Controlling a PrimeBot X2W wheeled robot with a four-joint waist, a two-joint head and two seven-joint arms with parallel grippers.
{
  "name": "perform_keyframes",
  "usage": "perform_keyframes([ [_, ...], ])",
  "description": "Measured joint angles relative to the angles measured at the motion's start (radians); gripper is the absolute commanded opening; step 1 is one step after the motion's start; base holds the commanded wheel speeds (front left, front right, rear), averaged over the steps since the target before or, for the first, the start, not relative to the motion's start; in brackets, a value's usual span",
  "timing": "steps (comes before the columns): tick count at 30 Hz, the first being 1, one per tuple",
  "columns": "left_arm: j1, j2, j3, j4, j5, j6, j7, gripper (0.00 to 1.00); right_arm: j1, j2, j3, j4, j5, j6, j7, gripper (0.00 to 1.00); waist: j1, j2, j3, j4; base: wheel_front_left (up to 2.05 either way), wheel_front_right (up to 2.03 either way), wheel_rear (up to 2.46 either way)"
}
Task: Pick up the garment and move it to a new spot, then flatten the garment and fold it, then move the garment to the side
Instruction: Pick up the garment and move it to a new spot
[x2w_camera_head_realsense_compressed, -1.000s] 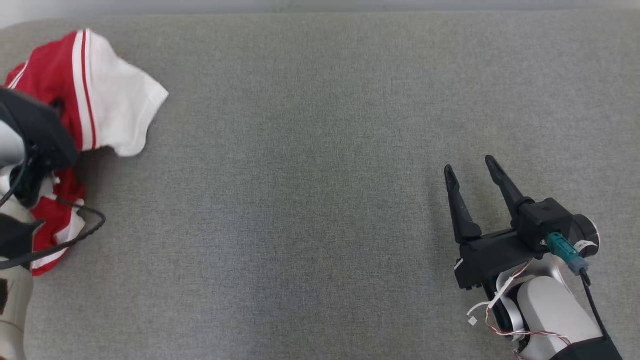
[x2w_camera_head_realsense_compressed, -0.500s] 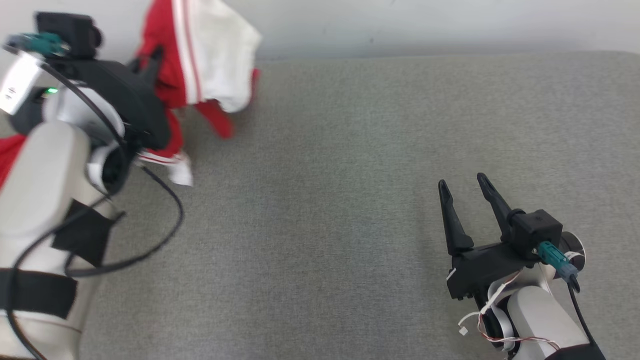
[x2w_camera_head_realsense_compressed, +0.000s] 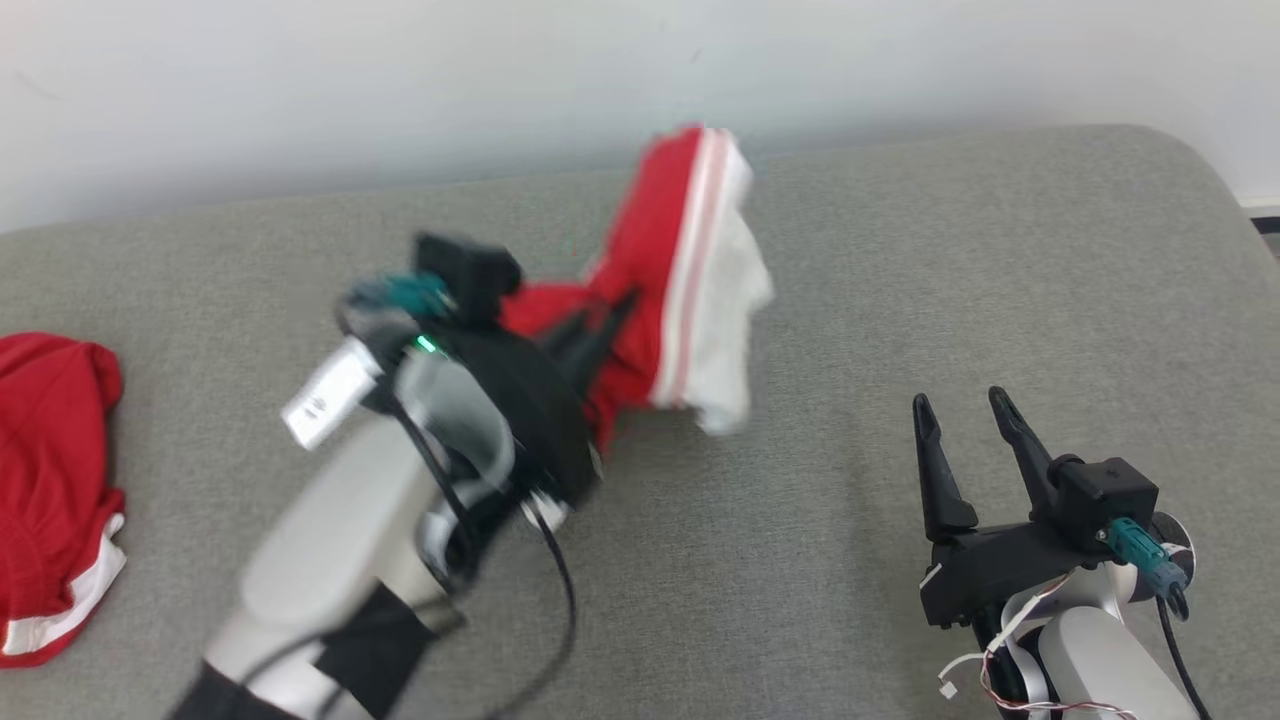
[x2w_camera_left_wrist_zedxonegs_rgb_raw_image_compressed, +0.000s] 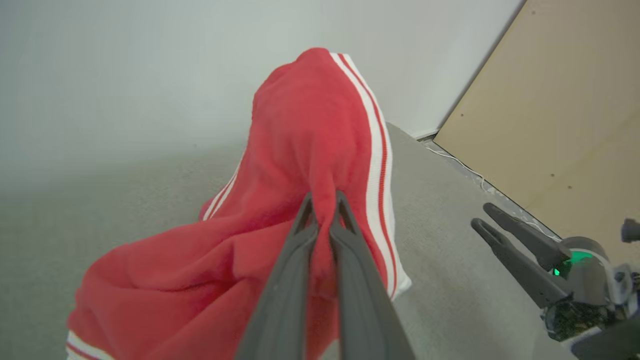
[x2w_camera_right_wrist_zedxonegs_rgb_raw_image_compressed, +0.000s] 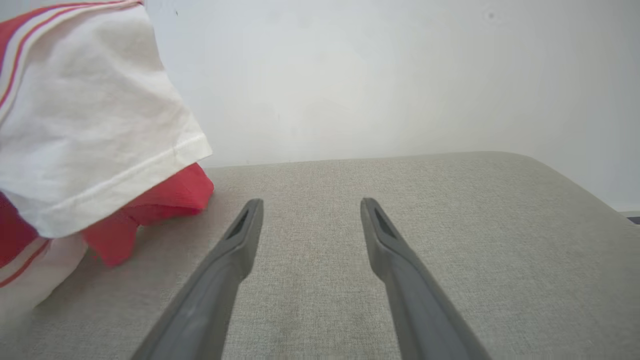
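While left hand (x2w_camera_left_wrist_zedxonegs_rgb_raw_image_compressed: 324, 197) pinches crumpled red-and-white garment (x2w_camera_head_realsense_compressed: 640, 250), right hand (x2w_camera_head_realsense_compressed: 958, 400) at four o'clock, tapered fingers (x2w_camera_head_realsense_compressed: 940, 480) spread, grey woven cushion (x2w_camera_head_realsense_compressed: 1000, 250) beneath.

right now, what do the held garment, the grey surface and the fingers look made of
Garment: soft matte knit, probably cotton jersey; it drapes and bunches in folds. Grey surface: woven upholstery fabric, matte; a fine weave grain shows. Fingers: dark rigid plastic, likely, smooth with faint sheen.
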Motion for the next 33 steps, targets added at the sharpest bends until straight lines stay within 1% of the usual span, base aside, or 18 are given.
perform_keyframes([
  [4, 0.092, -0.041, -0.072, -0.035, -0.024, 0.0, -0.004, 0.0, 0.009, -0.002, -0.015, -0.002, 0.01, 0.0, -0.001, 1.0, 0.0, 0.0, -0.005, -0.018, 0.0, 0.0, 0.0],
  [8, 0.176, -0.061, -0.134, -0.03, -0.027, 0.0, -0.005, 0.0, 0.02, -0.006, -0.026, -0.008, 0.012, -0.003, -0.002, 1.0, 0.0, 0.0, -0.002, -0.029, 0.0, 0.0, 0.0],
  [10, 0.206, -0.065, -0.165, -0.012, -0.019, 0.0, -0.005, 0.0, 0.02, -0.005, -0.027, -0.014, 0.013, -0.003, -0.009, 1.0, 0.0001, 0.0, 0.001, -0.031, 0.0, 0.0, 0.0],
  [13, 0.259, -0.072, -0.184, 0.037, -0.022, 0.0, -0.018, 0.0, 0.019, -0.004, -0.027, -0.021, 0.013, -0.003, -0.009, 1.0, 0.0002, 0.0, 0.006, -0.037, 0.0, 0.0, 0.0],
  [19, 0.289, -0.084, -0.23, 0.107, -0.019, 0.0, -0.034, 0.0, 0.017, -0.002, -0.026, -0.026, 0.012, -0.003, -0.01, 1.0, 0.0002, 0.0, 0.013, -0.044, 0.0, 0.0, 0.0],
  [20, 0.289, -0.085, -0.229, 0.113, -0.019, 0.0, -0.041, 0.39, 0.016, -0.003, -0.026, -0.026, 0.012, -0.003, -0.01, 1.0, 0.0002, 0.0, 0.014, -0.043, 0.0, 0.0, 0.0],
  [21, 0.289, -0.086, -0.229, 0.119, -0.019, 0.0, -0.048, 0.95, 0.016, -0.003, -0.027, -0.026, 0.012, -0.003, -0.01, 1.0, 0.0002, 0.0, 0.014, -0.043, 0.0, 0.0, 0.0],
  [22, 0.288, -0.088, -0.228, 0.124, -0.018, 0.0, -0.054, 1.0, 0.016, -0.004, -0.028, -0.025, 0.013, -0.003, -0.01, 1.0, 0.0002, 0.0, 0.015, -0.042, 0.0, 0.0, 0.0],
  [28, 0.281, -0.088, -0.193, 0.128, -0.018, 0.002, -0.124, 1.0, 0.015, 0.0, -0.027, -0.01, 0.013, -0.003, -0.011, 1.0, 0.0002, 0.0, 0.001, -0.028, 0.0, 0.0, 0.0],
  [33, 0.279, -0.087, -0.153, 0.101, -0.013, 0.04, -0.211, 1.0, 0.017, 0.004, -0.023, 0.006, 0.015, 0.004, -0.015, 1.0, 0.0002, 0.0, -0.025, -0.017, 0.0, 0.0, 0.0],
])
